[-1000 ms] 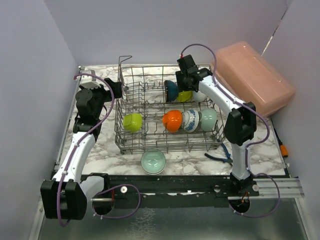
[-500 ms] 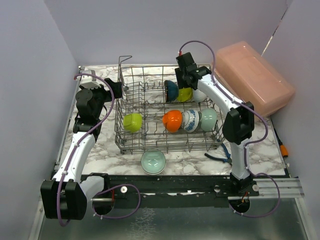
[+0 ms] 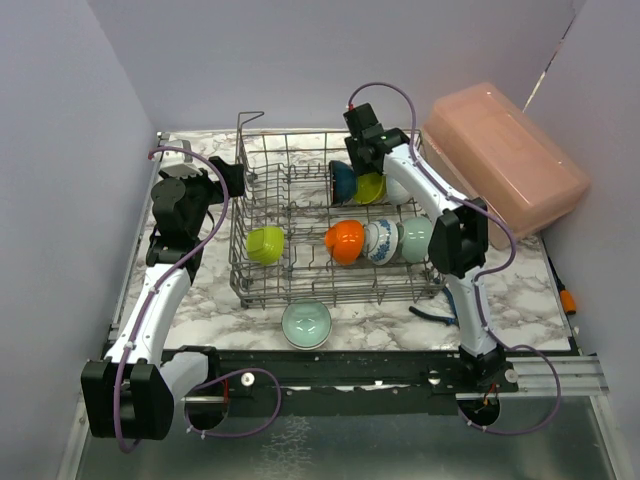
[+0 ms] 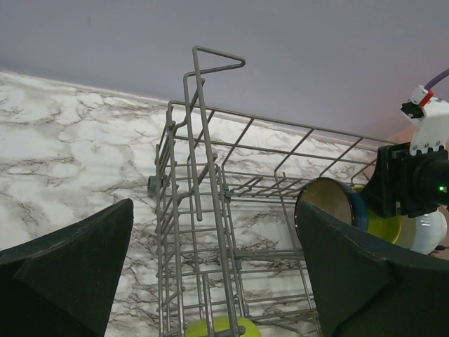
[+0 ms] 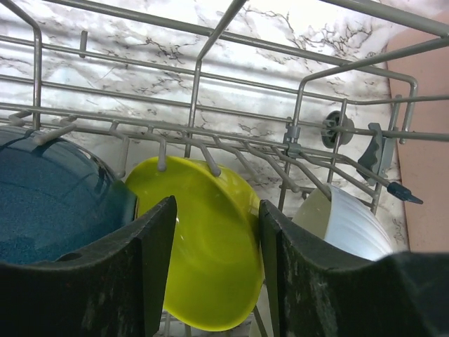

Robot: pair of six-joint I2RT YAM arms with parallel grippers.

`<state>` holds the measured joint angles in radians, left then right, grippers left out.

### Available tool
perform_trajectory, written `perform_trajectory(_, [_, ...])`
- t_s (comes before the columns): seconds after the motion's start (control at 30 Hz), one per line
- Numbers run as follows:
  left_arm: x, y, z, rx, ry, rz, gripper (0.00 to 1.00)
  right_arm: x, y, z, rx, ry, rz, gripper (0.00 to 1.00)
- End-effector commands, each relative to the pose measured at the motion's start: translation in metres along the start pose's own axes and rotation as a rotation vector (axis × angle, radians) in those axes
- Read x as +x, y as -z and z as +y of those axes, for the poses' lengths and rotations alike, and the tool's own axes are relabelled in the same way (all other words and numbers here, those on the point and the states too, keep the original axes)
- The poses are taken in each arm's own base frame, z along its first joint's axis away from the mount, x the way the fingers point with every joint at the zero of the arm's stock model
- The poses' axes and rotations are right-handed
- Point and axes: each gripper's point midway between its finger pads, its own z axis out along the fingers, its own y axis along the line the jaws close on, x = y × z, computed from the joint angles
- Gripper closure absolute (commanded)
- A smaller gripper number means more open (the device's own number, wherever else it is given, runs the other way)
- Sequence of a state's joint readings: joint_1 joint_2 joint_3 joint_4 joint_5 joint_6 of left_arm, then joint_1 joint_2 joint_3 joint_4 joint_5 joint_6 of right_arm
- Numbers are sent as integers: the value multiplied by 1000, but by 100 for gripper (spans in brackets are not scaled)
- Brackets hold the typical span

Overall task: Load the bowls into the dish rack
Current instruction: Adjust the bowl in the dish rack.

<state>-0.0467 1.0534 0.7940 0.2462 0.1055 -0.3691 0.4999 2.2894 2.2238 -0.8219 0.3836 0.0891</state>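
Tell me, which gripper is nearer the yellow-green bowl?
Right. The right gripper straddles the yellow-green bowl in the rack's back row; the left gripper hangs open outside the rack's left side.

Grey wire dish rack (image 3: 300, 215) holds lime (image 3: 265, 244), orange (image 3: 345, 241), blue-patterned white (image 3: 380, 241), mint (image 3: 416, 238), teal (image 3: 343, 180) and yellow-green (image 3: 370, 188) bowls.

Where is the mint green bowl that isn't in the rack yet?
In the overhead view, the mint green bowl sits on the table just in front of the dish rack, between the two arms.
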Motion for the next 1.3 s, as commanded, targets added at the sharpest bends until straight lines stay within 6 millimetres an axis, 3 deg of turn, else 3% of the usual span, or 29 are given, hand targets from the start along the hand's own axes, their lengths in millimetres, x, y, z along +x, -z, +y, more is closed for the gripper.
perform_trajectory(0.0, [-4, 2, -4, 29, -12, -18, 1, 21, -1, -9, 35, 36, 85, 47])
perform_trajectory(0.17, [-4, 2, -5, 31, -11, -18, 1, 23, -2, 3, -26, 33, 104, 60])
perform_trajectory(0.63, [-4, 3, -4, 29, -13, -19, 1, 2, 28, 42, -285, -54, 48, 61])
perform_trajectory(0.97, [-4, 3, -5, 31, -14, -20, 1, -6, 40, 49, -341, -82, 29, 70])
perform_trajectory(1.27, [-3, 2, -4, 30, -15, -18, 1, -13, 54, 50, -377, -103, -7, 70])
